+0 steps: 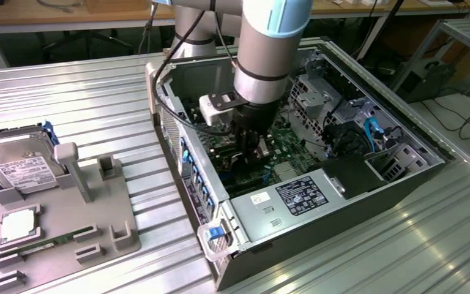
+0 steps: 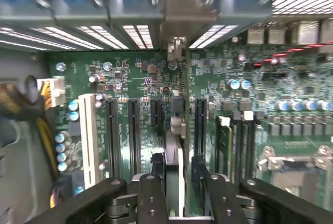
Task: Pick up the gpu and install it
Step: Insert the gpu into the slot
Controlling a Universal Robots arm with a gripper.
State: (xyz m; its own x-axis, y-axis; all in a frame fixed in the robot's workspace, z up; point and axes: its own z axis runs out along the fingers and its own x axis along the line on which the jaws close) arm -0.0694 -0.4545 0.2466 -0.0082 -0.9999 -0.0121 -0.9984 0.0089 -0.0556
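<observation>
Install step underway; end effector (image 2: 178, 182) open astride the gpu (image 2: 174, 130), which stands edge-on in a motherboard (image 2: 140, 78) slot; next needs straight downward seating.

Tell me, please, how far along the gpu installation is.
Done: the gpu stands edge-on in a motherboard slot inside the PC case. In hand: the gripper sits astride it. Left: whether the card is fully seated cannot be told.
</observation>
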